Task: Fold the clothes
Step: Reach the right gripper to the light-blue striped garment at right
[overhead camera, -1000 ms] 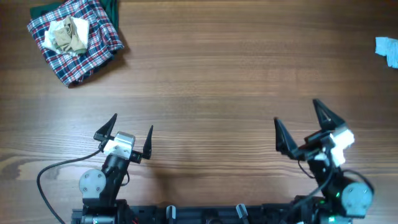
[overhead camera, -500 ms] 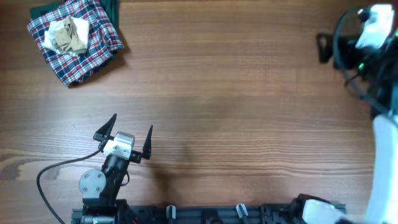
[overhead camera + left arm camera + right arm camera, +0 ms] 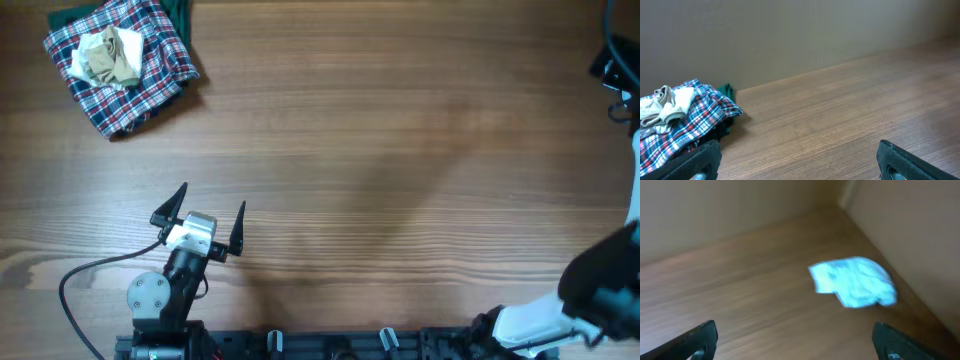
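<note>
Your table [image 3: 350, 150] is brown wood, its grain running side to side, and most of it lies bare. In the far left corner sits a plaid cloth [image 3: 125, 65] in a crumpled heap, with a beige cloth [image 3: 110, 55] bunched on top of it and a green cloth [image 3: 178, 14] showing at its far edge. The left wrist view shows a plain tan wall [image 3: 790, 35] rising straight from the table's far edge.

Your left gripper [image 3: 212, 200] sits near the front edge with its jaws spread wide and nothing between them. A black cable [image 3: 80, 285] loops on the wood beside its base.

Your right arm [image 3: 600, 295] reaches along the right edge, and its gripper [image 3: 795, 337] also stands wide and holds nothing. The pants [image 3: 852, 282] lie ahead of it as a small pale blue bundle, well apart from the fingers [image 3: 700, 336], close to where two walls meet at the table's far right corner. That view is blurred, so you cannot make out the stripes or legs.
</note>
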Action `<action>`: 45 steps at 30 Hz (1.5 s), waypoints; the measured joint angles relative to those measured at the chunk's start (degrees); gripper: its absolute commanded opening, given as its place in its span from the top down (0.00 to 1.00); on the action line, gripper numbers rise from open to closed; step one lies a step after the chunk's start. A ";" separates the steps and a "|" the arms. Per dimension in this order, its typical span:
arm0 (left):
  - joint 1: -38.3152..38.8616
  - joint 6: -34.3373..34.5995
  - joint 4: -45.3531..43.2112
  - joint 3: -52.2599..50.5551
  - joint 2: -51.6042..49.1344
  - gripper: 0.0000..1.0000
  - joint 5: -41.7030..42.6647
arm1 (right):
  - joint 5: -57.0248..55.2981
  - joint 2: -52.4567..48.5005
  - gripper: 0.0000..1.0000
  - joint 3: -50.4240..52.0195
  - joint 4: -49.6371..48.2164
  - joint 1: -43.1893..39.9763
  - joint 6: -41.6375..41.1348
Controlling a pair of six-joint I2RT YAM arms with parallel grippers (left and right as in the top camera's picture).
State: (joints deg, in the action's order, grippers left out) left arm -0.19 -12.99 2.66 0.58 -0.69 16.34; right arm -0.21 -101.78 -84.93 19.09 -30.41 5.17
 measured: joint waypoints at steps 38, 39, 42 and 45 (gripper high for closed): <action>0.00 0.00 0.00 0.00 0.00 0.00 0.00 | -9.66 -29.59 0.01 -5.97 -24.83 -8.74 21.00; 0.00 0.00 0.00 0.00 0.00 0.00 0.00 | -9.11 -29.70 0.01 -5.99 -25.18 -9.03 21.09; 0.00 0.00 0.00 0.00 0.00 0.00 0.00 | -7.72 -30.67 0.01 -6.05 -26.38 -9.51 21.11; 0.00 0.00 0.00 0.00 0.00 0.00 0.00 | -6.80 -31.98 0.01 -6.10 -27.93 -9.49 21.11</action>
State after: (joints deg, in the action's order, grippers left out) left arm -0.19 -12.99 2.66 0.58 -0.69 16.34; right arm -7.01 -133.75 -91.02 -8.84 -39.90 26.28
